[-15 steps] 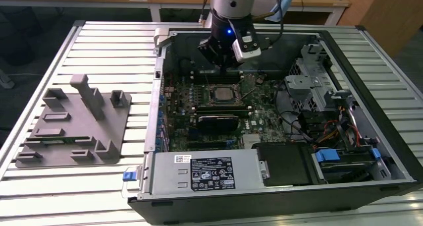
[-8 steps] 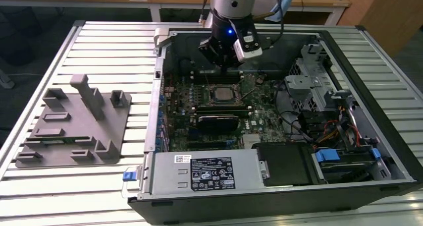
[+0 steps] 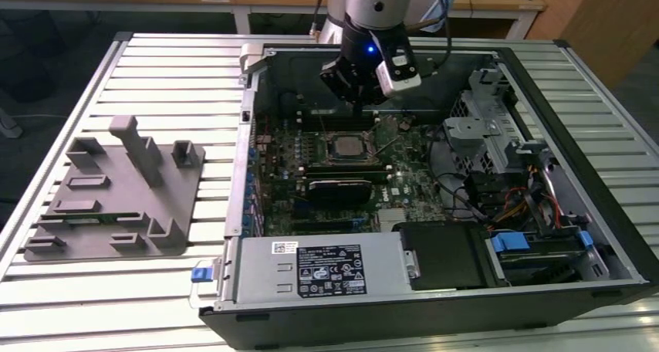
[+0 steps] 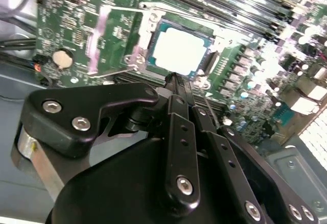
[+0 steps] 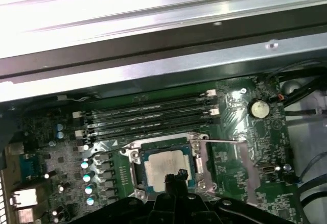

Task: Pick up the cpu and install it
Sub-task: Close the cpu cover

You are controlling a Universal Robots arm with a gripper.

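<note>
sitting flat in the black-framed motherboard socket (image 4: 210,61): small square silver-topped cpu (image 4: 179,50), looks placed. pincer (image 4: 173,79) is closed and empty, tip raised clear above the cpu. hinged metal retention plate (image 4: 110,35) not yet shut.

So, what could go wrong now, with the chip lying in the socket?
1. The gripper hangs well above the small square silver-topped cpu; lowering onto the chip could shift it in the black-framed socket.
2. The shiny metal retention plate appears folded open beside the socket, so nothing clamps the cpu yet.
</note>
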